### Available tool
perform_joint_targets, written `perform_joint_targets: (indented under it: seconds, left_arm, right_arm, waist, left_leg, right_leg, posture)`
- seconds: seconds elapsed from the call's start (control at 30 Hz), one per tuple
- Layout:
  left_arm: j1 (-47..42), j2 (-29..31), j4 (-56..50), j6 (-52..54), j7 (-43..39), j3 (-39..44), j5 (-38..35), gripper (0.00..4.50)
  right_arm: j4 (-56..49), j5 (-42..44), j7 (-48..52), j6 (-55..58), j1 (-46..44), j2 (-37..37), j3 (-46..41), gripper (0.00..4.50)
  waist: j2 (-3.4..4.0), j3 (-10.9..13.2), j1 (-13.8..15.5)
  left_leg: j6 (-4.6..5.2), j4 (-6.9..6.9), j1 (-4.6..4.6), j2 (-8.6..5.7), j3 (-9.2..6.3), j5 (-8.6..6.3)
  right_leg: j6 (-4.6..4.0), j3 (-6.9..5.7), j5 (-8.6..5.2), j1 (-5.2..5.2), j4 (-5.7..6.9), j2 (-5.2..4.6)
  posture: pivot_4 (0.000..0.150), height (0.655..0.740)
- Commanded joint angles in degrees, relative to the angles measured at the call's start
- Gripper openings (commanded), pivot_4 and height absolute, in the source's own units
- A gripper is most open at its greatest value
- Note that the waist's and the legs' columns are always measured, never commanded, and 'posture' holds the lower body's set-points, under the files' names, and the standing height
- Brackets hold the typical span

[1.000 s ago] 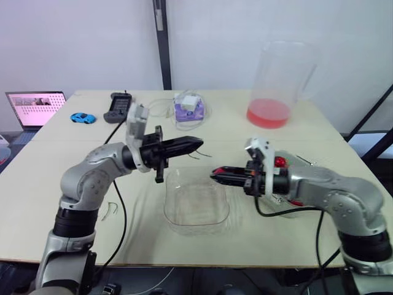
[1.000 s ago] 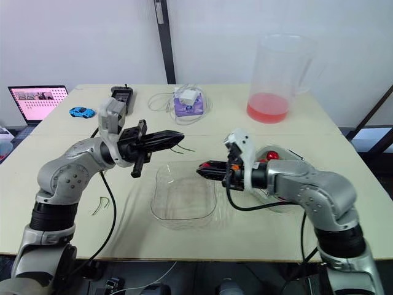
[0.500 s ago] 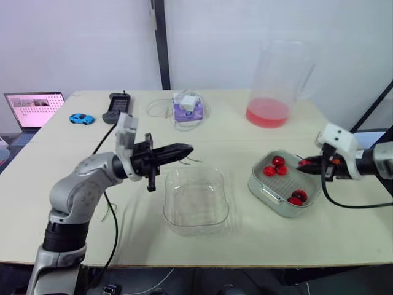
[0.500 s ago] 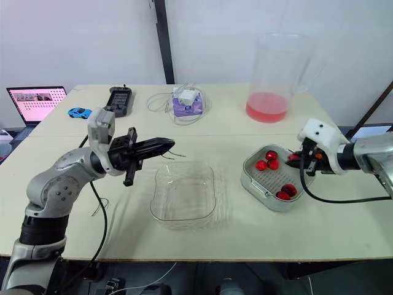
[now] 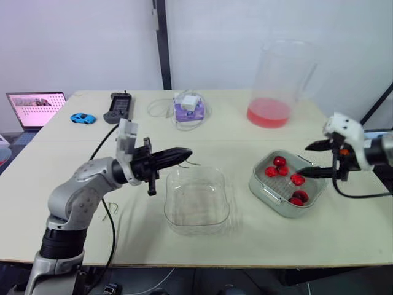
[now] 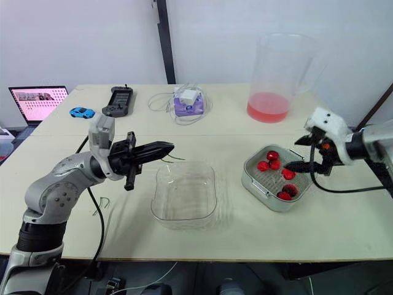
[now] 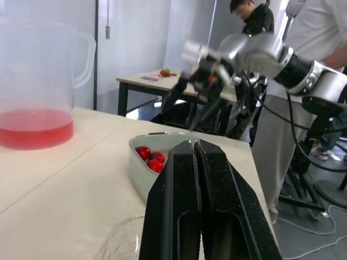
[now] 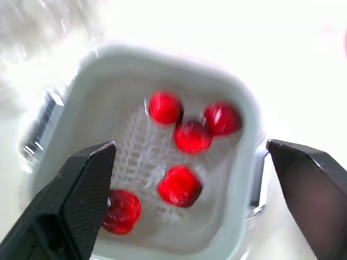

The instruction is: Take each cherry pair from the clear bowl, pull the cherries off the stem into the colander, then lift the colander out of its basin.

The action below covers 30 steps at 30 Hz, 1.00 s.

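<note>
hovering over the colander point(image 5: 281, 186), right tool point(image 5: 305, 161) w/ fingers spread wide. six cherries point(image 5: 279, 161) in the mesh, clear bowl point(image 5: 169, 212) bare. left tool point(image 5: 186, 152) clamped on what looks like a bare stem point(image 6: 178, 158). risk: rim grab catches the basin point(image 5: 265, 195) too, or colander tips & cherries roll onto the table point(image 5: 245, 141).
</note>
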Motion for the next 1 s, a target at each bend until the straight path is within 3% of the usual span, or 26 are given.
perform_joint_targets:
  seconds: [0.03,0.3,0.5,0.63,0.83,1.0]
  left_arm:
    - [-0.36,1.66,-2.12,0.42,-0.03,1.78,-1.32,0.00]
    - [6.23,8.15,-5.69,1.90,3.58,9.07,-1.75,0.00]
    - [20.88,13.27,-7.59,0.32,4.76,20.05,0.01,0.00]
    - [25.84,12.28,-5.39,-0.07,9.63,25.10,1.20,0.00]
    - [34.10,10.57,1.46,-1.78,14.59,24.13,8.80,0.00]
    - [34.64,9.42,6.58,-5.04,15.34,21.92,13.28,0.00]
  right_arm:
    - [-4.15,11.57,3.43,8.63,-5.78,0.60,-7.84,4.46]
    - [-17.21,25.09,5.41,10.33,-1.97,6.54,-14.11,4.46]
    - [-13.48,20.41,6.65,4.91,-4.02,11.19,-6.40,4.46]
    - [-11.67,18.97,6.43,3.10,-6.92,14.81,-3.65,4.46]
    - [-12.53,18.61,5.11,3.65,-9.38,17.83,-1.57,4.46]
    - [-12.81,17.79,3.75,3.58,-11.02,19.26,-0.66,4.46]
  waist:
    - [0.01,0.00,0.05]
    - [0.00,0.00,-0.07]
    - [-0.01,0.00,-0.05]
    - [-0.01,0.00,0.16]
    - [-0.01,-0.01,0.09]
    - [-0.03,-0.02,0.23]
  left_leg:
    - [0.00,-0.01,0.00,0.00,0.00,0.00]
    - [0.02,0.02,0.00,0.01,-0.02,-0.01]
    - [0.02,-0.01,0.01,0.03,0.00,-0.01]
    - [0.01,0.01,0.00,0.03,-0.01,-0.01]
    - [0.03,-0.04,-0.01,0.02,0.00,-0.02]
    - [0.01,-0.02,-0.01,0.02,-0.02,-0.01]
  right_leg:
    - [0.00,0.00,0.00,0.00,0.00,0.00]
    - [0.02,-0.03,0.01,0.05,-0.01,-0.01]
    - [0.01,-0.01,0.01,0.01,0.01,-0.01]
    - [0.01,-0.03,0.02,0.01,0.01,-0.02]
    - [0.01,-0.03,0.01,-0.01,-0.03,-0.03]
    - [-0.01,-0.05,0.02,-0.01,0.02,-0.02]
  posture:
    - [0.150,0.7332]
    - [0.150,0.7332]
    - [0.150,0.7332]
    - [0.150,0.7332]
    - [0.150,0.7332]
    - [0.150,0.7332]
